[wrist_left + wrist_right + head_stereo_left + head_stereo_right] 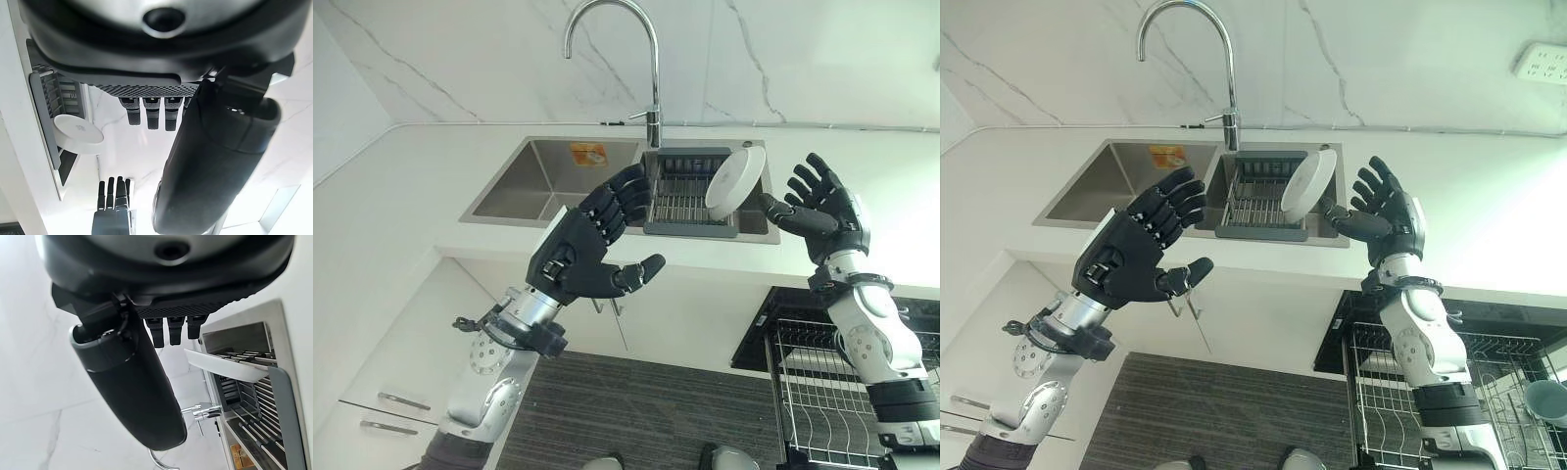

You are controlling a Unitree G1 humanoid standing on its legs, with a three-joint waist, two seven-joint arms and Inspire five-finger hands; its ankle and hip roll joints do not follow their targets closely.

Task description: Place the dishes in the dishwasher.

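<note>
My left hand [582, 257] and my right hand [822, 211] are both black, on silver-grey arms. The plate [735, 182] is plain white, and the drying rack [685, 196] under it is dark grey with pale metal bars. The sink [524, 186] is brushed steel with an orange sticker [588, 154], and the tap [631, 59] is shiny chrome. The wall [803, 59] is white marble with thin grey veins, above a plain white counter [401, 206]. The dishwasher basket [1400, 401] is silvery wire over black, with a pale blue-grey bowl [1545, 401]; the floor [636, 411] is dark grey, finely striped.
</note>
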